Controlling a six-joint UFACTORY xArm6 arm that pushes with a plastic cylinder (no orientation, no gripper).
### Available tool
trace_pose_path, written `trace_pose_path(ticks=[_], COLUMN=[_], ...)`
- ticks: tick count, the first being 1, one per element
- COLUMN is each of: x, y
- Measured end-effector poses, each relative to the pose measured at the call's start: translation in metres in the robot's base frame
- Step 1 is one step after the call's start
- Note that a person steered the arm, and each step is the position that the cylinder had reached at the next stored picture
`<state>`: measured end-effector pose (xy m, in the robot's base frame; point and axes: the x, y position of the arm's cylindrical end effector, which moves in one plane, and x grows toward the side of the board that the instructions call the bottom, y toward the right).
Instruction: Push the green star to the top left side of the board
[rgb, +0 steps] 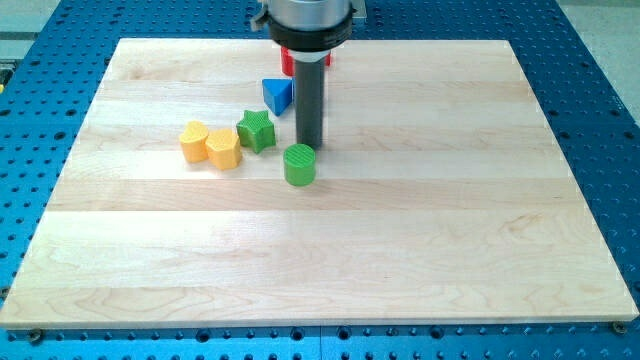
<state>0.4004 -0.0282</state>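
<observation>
The green star (257, 130) lies on the wooden board (400, 230), left of centre in the upper half. My tip (309, 147) is a short way to the star's right, not touching it, just behind the green cylinder (299, 165). A blue triangle block (277, 94) lies just above and right of the star. A yellow block (224, 148) touches or nearly touches the star's lower left, with an orange-yellow block (194, 142) beside it on the left.
A red block (287, 62) near the board's top edge is mostly hidden behind the arm's head (307, 22). Blue perforated table (590, 60) surrounds the board on all sides.
</observation>
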Motion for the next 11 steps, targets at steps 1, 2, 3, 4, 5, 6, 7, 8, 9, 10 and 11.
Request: trace_pose_path(ticks=[1,2,3,4,5,6,7,8,9,10,11], x=[-0.028,-0.02,0.0,-0.008,-0.046,-0.053,-0.038,-0.072,-0.108,-0.059,-0.088], y=[-0.066,-0.053,-0.051,-0.107,-0.167,-0.184,-0.203,-0.222,-0.22,-0.216,-0.275])
